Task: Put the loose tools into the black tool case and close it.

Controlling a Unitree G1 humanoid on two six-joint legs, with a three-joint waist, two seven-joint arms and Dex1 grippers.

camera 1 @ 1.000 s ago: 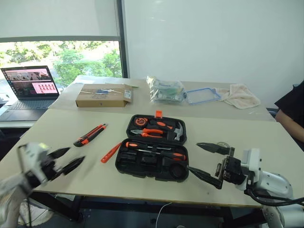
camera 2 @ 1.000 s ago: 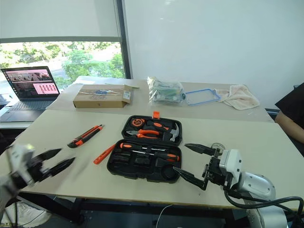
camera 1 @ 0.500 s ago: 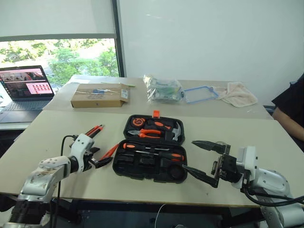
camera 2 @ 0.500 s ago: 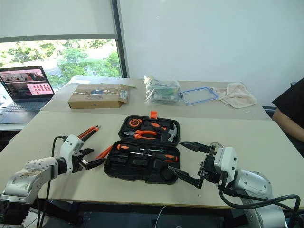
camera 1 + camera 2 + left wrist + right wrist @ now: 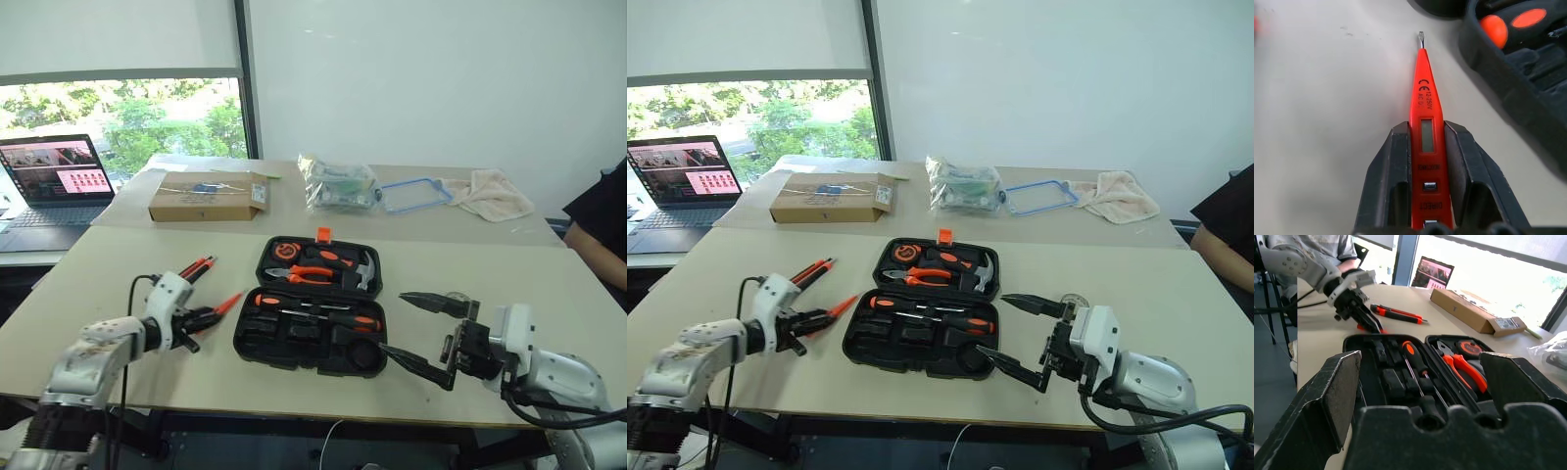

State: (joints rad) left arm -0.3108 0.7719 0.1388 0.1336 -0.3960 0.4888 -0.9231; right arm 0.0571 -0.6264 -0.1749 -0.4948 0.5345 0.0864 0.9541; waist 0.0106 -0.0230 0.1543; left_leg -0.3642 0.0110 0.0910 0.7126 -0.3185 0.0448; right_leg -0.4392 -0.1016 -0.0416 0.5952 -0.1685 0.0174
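The black tool case (image 5: 294, 338) lies open in the middle of the table, with two long screwdrivers (image 5: 318, 311) in its near half and pliers, a hammer and a tape measure in its far half. My left gripper (image 5: 201, 318) is left of the case, shut on the short all-orange screwdriver (image 5: 1423, 93), whose steel tip points toward the case wall. The utility knife (image 5: 196, 266) lies on the table just beyond that gripper. My right gripper (image 5: 423, 333) hovers open at the case's near right corner, nothing between its fingers (image 5: 1334, 396).
On the far table stand a brown cardboard box (image 5: 208, 196), a clear plastic bag (image 5: 341, 186), a blue-rimmed lid (image 5: 416, 196) and a towel (image 5: 495, 194); a laptop stands on a separate surface to the left. A person's arm (image 5: 602, 230) shows at the right edge.
My left gripper came in from the near left, reached the orange screwdriver and closed on it. The right gripper stayed in place, open.
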